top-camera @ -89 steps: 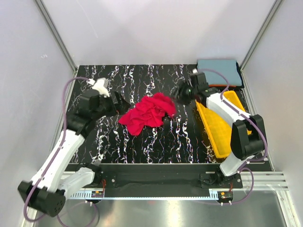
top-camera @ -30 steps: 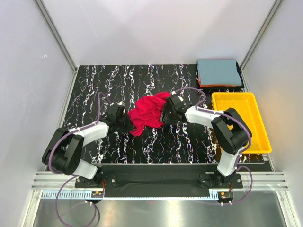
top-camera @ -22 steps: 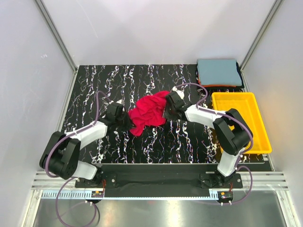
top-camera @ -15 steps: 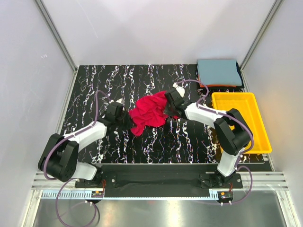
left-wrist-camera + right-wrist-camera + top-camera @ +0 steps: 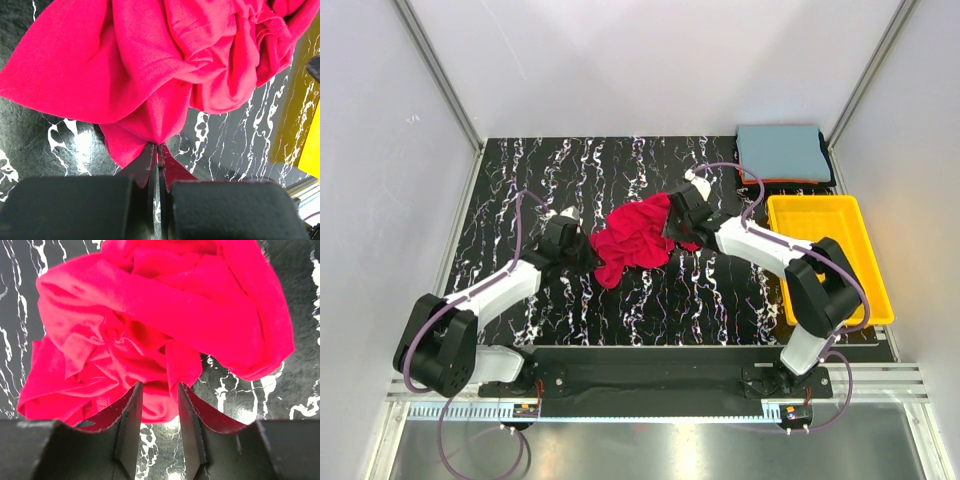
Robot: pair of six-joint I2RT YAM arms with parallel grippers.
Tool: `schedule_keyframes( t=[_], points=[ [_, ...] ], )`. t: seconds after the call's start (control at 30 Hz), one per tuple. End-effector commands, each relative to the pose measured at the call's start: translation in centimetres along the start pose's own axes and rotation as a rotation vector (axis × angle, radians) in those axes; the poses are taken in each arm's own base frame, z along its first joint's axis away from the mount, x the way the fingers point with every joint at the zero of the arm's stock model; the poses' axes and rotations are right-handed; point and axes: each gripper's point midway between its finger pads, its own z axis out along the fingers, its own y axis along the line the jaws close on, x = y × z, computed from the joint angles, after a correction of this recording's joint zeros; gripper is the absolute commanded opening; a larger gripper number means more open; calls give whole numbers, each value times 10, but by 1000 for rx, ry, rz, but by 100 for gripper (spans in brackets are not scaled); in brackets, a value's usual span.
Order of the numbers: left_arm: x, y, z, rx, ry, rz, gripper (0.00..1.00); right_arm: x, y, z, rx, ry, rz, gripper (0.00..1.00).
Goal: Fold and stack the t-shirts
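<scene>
Grabbing the crumpled red shirt [image 5: 634, 240] at the middle of the table [image 5: 620, 165] is the step in hand. The left gripper [image 5: 157, 149] is pinched tight on its edge, and the right gripper [image 5: 157, 390] has its jaws apart around a fold. The right one probably needs to close next, then both pull the shirt flat.

Worktop [image 5: 570, 170]: black, veined with white marbling.
Yellow tray [image 5: 845, 250]: plastic, sitting at the worktop's right side.

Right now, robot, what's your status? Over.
Left gripper shut on red shirt. Right gripper open at its other side. Shirt crumpled, not folded. Yellow tray apart.
</scene>
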Motion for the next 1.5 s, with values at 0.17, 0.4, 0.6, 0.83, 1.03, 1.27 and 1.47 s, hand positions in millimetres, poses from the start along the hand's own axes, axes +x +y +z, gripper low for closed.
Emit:
schedule_keyframes(
  t=[0.17, 0.4, 0.6, 0.83, 1.03, 1.27, 1.47],
  points=[
    [-7, -7, -4, 42, -54, 10, 0, 15, 18, 14, -69, 7, -45, 40],
    [-6, -6, -3, 44, -54, 8, 0, 25, -17, 25, 99, 0, -32, 40],
    [-6, -2, -2, 29, -65, 1, 0, 35, -29, 30, 139, 10, -4, 17],
    [-80, -7, -50, -141, -245, 60, 0, -36, -44, -46, 245, -144, -50, 0],
    [-168, -54, -192, -145, -612, 104, 0, -135, -60, -205, 146, -441, 99, 0],
    [-176, -71, -245, -79, -701, 119, 0, -129, -75, -283, 16, -547, 188, 0],
    [-172, -38, -193, -209, -579, 128, 0, -119, -74, -263, 31, -497, 163, 0]
  ],
)
